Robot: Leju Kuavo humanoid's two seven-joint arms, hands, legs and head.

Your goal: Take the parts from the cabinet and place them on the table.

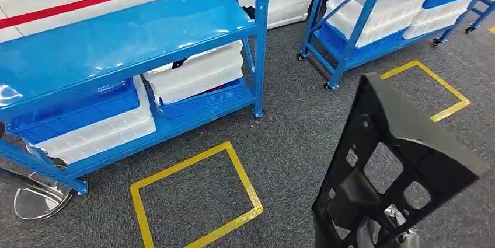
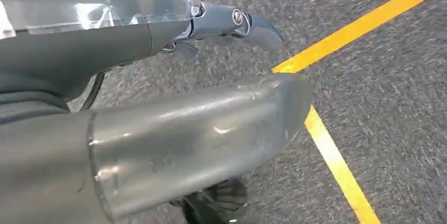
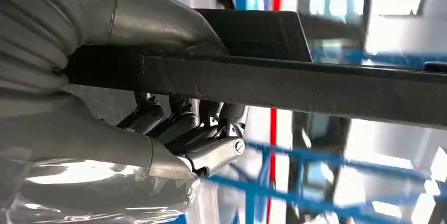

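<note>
**Right hand carries black part above the carpet**

The right hand grips a large black plastic part with cut-out windows: its thick grey thumb lies along one face of the part's edge and the dark fingers curl against the other face. In the head view the part stands tilted at the near right, above the grey carpet floor.

The left hand hangs over the carpet beside a yellow tape line. Its fingers are curled inward and hold nothing.

A blue metal shelf rack stands at the far left, with white plastic bins and a blue plastic crate on its lower level. A yellow taped square marks the floor in front of it. A 2nd blue rack with white bins stands at the far right.
</note>
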